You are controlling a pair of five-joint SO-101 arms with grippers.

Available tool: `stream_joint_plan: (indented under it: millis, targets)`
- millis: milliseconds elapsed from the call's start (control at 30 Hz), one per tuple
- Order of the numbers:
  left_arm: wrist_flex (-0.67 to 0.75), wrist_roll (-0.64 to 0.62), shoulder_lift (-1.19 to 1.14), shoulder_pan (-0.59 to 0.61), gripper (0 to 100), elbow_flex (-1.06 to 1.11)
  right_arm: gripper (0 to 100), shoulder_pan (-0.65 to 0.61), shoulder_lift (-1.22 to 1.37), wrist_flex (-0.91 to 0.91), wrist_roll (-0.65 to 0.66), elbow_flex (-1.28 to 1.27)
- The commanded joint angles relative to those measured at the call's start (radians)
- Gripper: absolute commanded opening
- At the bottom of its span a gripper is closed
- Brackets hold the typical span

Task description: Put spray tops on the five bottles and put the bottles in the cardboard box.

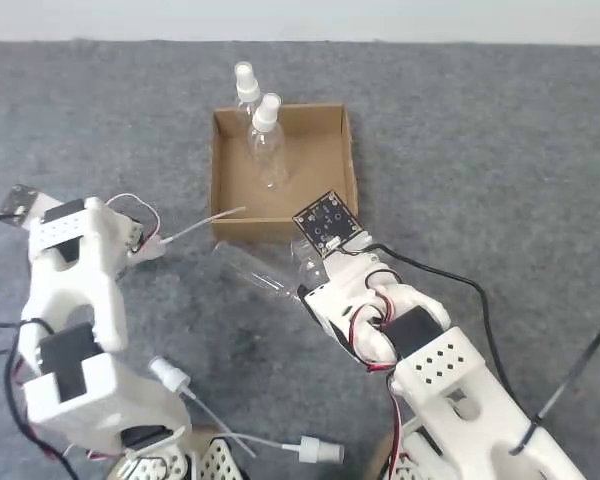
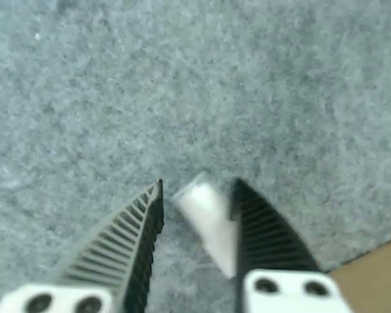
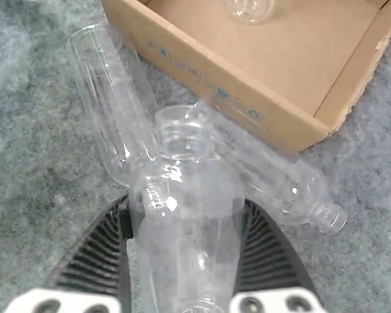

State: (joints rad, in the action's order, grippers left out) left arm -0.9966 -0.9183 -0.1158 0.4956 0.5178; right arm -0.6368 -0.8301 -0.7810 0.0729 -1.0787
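1. Closest to the lens is an uncapped clear bottle. My right gripper pinches it on both sides, and its open mouth points away from my wrist.
2. Seen from above, that hand sits just off table centre toward 5 o'clock, near the front wall of the cardboard box.
3. Just past the held bottle, two more lie on the grey carpet outside that wall: one bare bottle and another bare bottle.
4. The box stands at 12 o'clock. One capped bottle lies inside. A second capped bottle is at its 11 o'clock corner, and I cannot tell whether it is in or out.
5. At 9 o'clock, my left gripper has a white spray top in it, and its dip tube reaches toward the box. I do not clamp it yet; my fingers are still closing.
6. Near 7 o'clock lies a loose spray top, and at 6 o'clock a second loose top.
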Motion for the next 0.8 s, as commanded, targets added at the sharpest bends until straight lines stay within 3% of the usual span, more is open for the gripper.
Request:
stream_joint_plan:
  millis: [0,200,267,433,567,767]
  targets:
    - [0.028,-0.005,0.020,0.008,7,-0.054,0.7,0.010,-0.039,0.019,-0.002,0.011]
    - [0.040,-0.005,0.032,0.043,6,-0.074,0.7,0.010,-0.039,0.018,-0.002,0.011]
    - [-0.025,-0.006,0.057,0.069,7,-0.111,0.7,0.010,-0.039,0.018,-0.002,0.011]
    - [-0.232,-0.009,0.104,0.072,21,-0.185,0.7,0.010,-0.041,0.018,-0.002,0.011]
    - [-0.241,-0.012,0.095,0.051,32,-0.179,0.7,0.010,-0.041,0.018,-0.002,0.011]
    - [-0.226,-0.012,0.015,-0.012,32,-0.183,0.7,0.010,-0.039,0.018,-0.002,0.011]
